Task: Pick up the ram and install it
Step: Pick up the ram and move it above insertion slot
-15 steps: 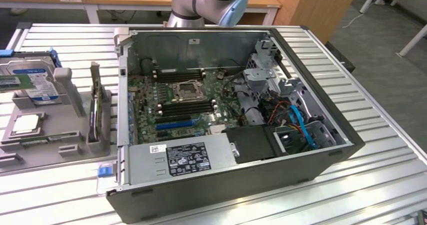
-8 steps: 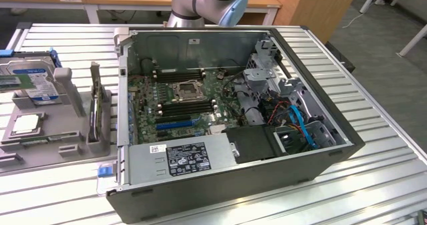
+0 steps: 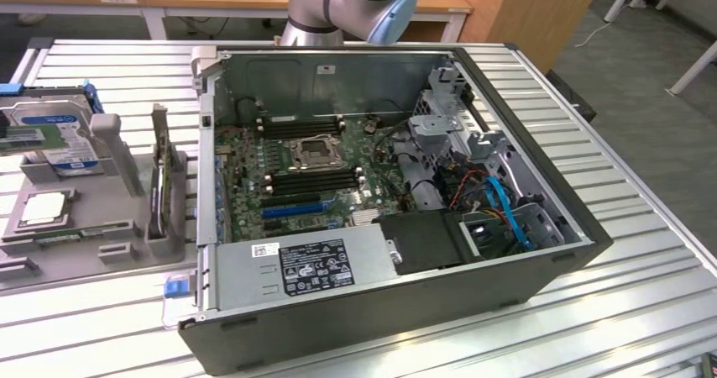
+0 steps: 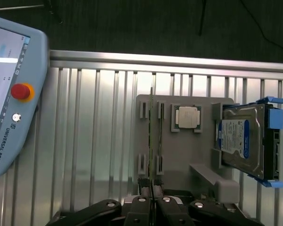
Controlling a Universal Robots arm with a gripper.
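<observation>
The ram (image 3: 166,185) is a thin green stick held in my gripper above a grey holder tray (image 3: 67,252), to the exterior view's left of the open computer case (image 3: 381,193). In the wrist view the ram (image 4: 152,136) shows edge-on as a narrow line above the tray (image 4: 179,160). My gripper (image 4: 151,188) hangs well above the tray, roughly in line with the ram's near end. Its two black fingers (image 4: 140,207) are shut on the ram. The motherboard (image 3: 302,172) lies exposed inside the case.
On the same tray sit a square silver processor (image 4: 187,117) and a hard drive (image 4: 245,141) with a blue-white label. A teach pendant (image 4: 9,94) with a red button lies on the slatted metal table (image 4: 99,141). The arm's base (image 3: 336,0) rises behind the case.
</observation>
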